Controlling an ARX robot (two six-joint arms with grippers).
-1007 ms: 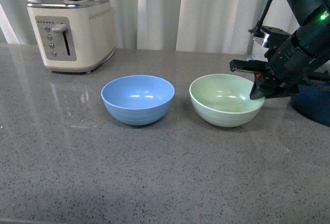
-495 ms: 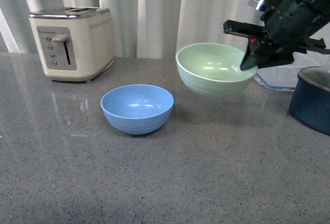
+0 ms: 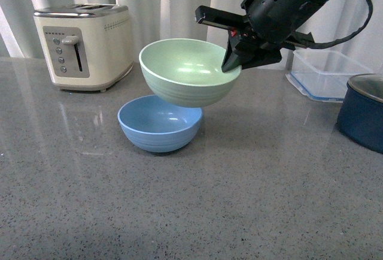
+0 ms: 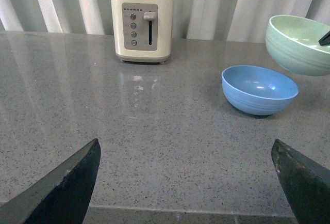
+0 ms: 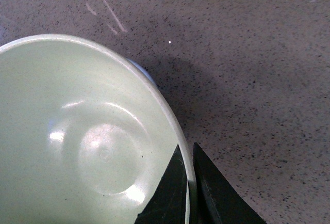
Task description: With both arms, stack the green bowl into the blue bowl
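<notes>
The pale green bowl (image 3: 188, 71) hangs in the air, tilted a little, above and slightly right of the blue bowl (image 3: 159, 123), which stands on the grey counter. My right gripper (image 3: 233, 56) is shut on the green bowl's right rim, one finger inside and one outside; the right wrist view shows the rim (image 5: 175, 126) pinched in the right gripper (image 5: 188, 188), with a sliver of blue bowl (image 5: 144, 72) under it. In the left wrist view both the green bowl (image 4: 298, 43) and the blue bowl (image 4: 259, 89) lie far off. My left gripper (image 4: 188, 182) is open over bare counter.
A cream toaster (image 3: 84, 44) stands at the back left. A clear plastic container (image 3: 326, 74) and a dark navy pot (image 3: 365, 113) sit at the right. White curtains close off the back. The counter's near edge (image 4: 180, 209) runs just under the left gripper.
The right gripper lifted the green bowl off the counter and carried it left, from beside the blue bowl to above it. The blue bowl stayed put.
</notes>
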